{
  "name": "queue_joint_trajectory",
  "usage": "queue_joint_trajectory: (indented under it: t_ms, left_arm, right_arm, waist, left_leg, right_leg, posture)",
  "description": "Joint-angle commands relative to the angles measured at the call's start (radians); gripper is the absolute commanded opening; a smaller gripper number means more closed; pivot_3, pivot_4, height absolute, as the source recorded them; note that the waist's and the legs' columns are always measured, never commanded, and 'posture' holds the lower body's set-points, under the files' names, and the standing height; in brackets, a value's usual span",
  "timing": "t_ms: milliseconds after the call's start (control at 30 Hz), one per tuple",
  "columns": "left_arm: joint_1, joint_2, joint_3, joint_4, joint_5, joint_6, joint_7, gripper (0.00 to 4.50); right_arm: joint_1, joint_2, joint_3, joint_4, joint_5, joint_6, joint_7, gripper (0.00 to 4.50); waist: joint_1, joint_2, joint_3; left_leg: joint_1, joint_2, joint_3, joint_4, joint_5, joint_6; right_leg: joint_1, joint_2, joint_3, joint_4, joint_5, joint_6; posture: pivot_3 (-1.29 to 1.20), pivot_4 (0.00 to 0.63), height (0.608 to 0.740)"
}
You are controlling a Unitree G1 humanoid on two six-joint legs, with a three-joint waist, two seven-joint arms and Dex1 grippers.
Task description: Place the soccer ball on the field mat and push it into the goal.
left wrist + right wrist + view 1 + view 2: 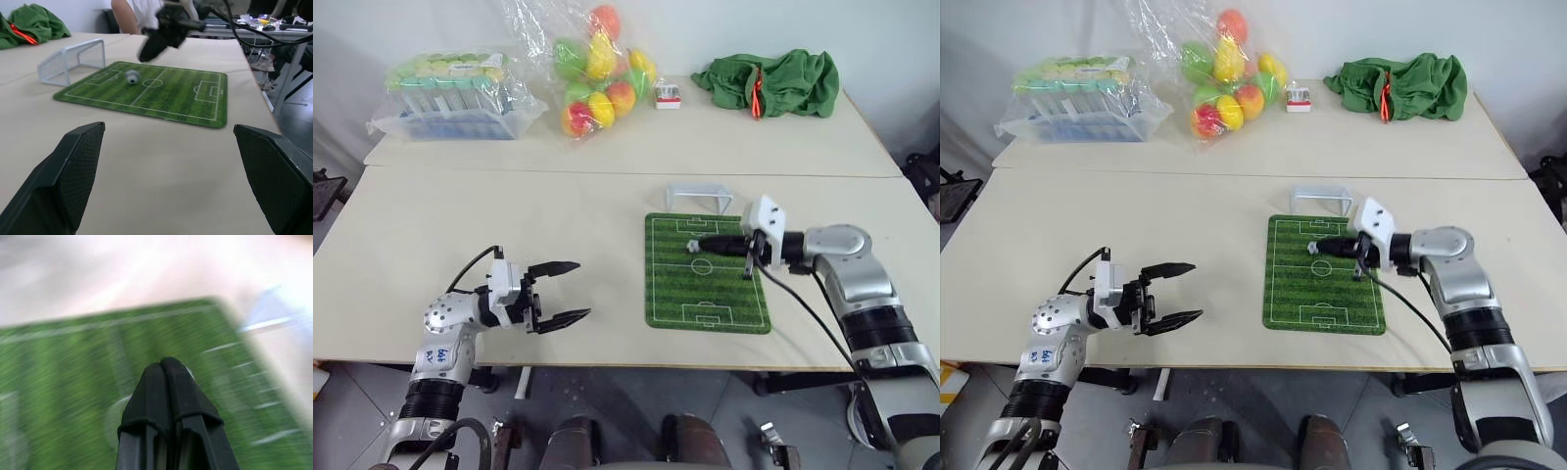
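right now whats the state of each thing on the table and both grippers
soccer ball: on the field mat, short of the goal
field mat: flat on the table
goal: upright, just off the mat's far end
right gripper: shut, tips by the ball
left gripper: open, holding nothing
bag of toy fruit: lying at the back
green cloth: bunched up

You are looking at bare table on both sides of the field mat point(707, 274), so a gripper is getting plenty of room there. The right gripper point(696, 243), fingers pressed together, is sitting just beside the soccer ball point(693, 247). Nothing is standing between the ball and the goal point(699, 199).
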Motion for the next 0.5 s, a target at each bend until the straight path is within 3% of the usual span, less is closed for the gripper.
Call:
queue_joint_trajectory:
  t_ms: [33,267,367,500]
  left_arm:
    - [-0.029,-0.002,0.032,-0.001,-0.026,0.04,0.037,4.5]
    - [-0.059,0.0,0.073,-0.011,-0.043,0.108,0.099,4.5]
    - [-0.057,0.026,0.103,-0.042,-0.067,0.189,0.129,4.5]
    - [-0.02,0.09,0.125,-0.097,-0.09,0.32,0.146,4.5]
  right_arm:
    - [-0.009,-0.026,-0.098,-0.074,0.055,0.02,-0.042,0.01]
    - [0.099,-0.09,-0.192,-0.153,0.103,0.116,-0.054,0.01]
    - [0.196,-0.158,-0.25,-0.153,0.142,0.109,0.021,0.59]
    - [0.308,-0.233,-0.319,-0.116,0.181,0.086,0.111,2.02]
  waist:
    - [0.0,0.0,0.0]
    - [0.002,0.0,0.0]
    - [0.002,0.0,0.0]
    - [0.0,0.0,0.0]
  left_leg:
    - [0.0,0.0,0.0,0.0,0.0,0.0]
    - [-0.001,-0.004,-0.002,-0.001,0.0,0.0]
    - [-0.001,-0.005,-0.002,-0.001,0.0,0.0]
    - [-0.001,-0.006,-0.002,-0.001,0.0,0.0]
  right_leg:
    - [0.0,0.0,0.0,0.0,0.0,0.0]
    - [0.0,0.0,-0.001,0.0,0.0,0.0]
    - [0.0,0.0,-0.001,0.0,0.0,0.0]
    - [0.0,0.0,-0.001,-0.001,0.0,0.0]
  posture:
    - [0.0,0.15,0.74]
    - [0.0,0.15,0.74]
    - [0.0,0.15,0.74]
    - [0.0,0.15,0.74]
